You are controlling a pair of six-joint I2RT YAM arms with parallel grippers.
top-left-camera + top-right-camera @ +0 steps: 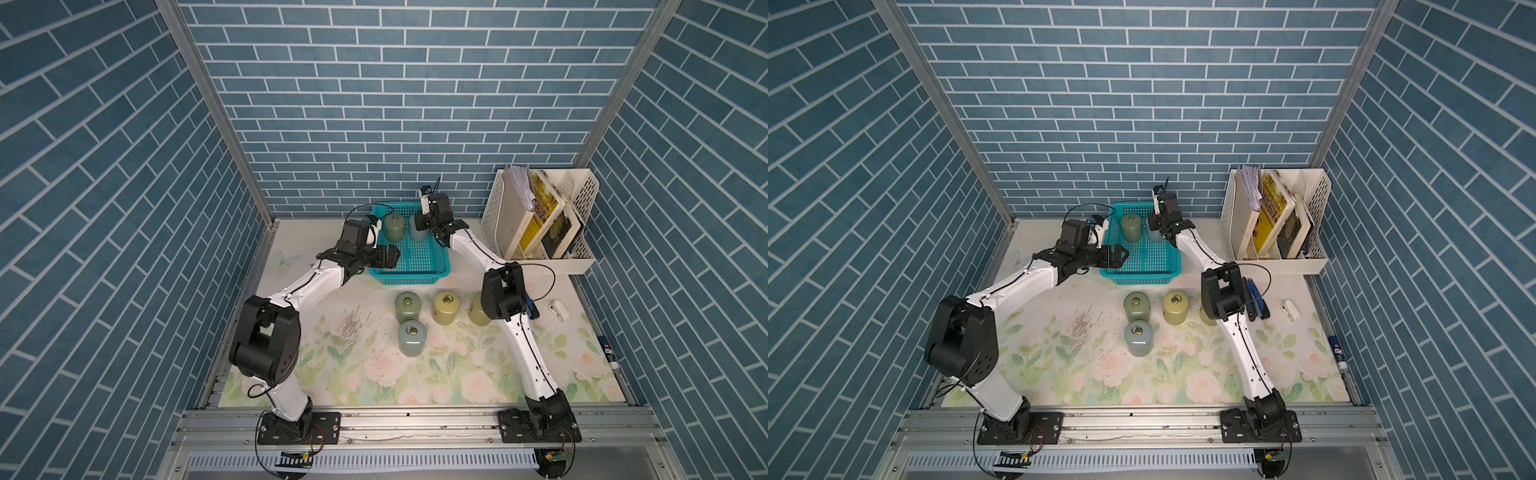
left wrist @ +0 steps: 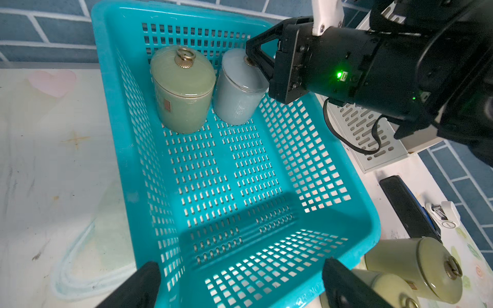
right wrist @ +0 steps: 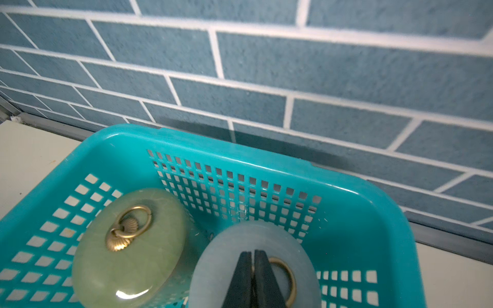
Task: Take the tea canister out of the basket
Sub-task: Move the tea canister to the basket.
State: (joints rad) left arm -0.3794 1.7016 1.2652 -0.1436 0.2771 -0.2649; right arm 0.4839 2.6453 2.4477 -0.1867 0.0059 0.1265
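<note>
The teal basket (image 1: 409,276) (image 1: 1138,277) stands at the back of the table and holds two lidded jars. One is a grey-blue tea canister (image 2: 237,98) (image 3: 213,269). Beside it stands a green tea canister (image 1: 394,228) (image 2: 181,93) (image 3: 133,266). My right gripper (image 3: 252,252) (image 1: 420,222) reaches down into the basket. It is shut on the brass knob of the grey-blue canister's lid, and the ring lies beside the fingers. My left gripper (image 2: 244,277) (image 1: 395,254) is open at the basket's front left rim, its fingertips (image 2: 144,282) spread wide.
Several more canisters (image 1: 407,307) (image 1: 446,307) (image 1: 411,338) stand on the floral mat in front of the basket. A white perforated file rack (image 1: 577,195) with books sits at the back right. The brick back wall (image 3: 266,80) is right behind the basket.
</note>
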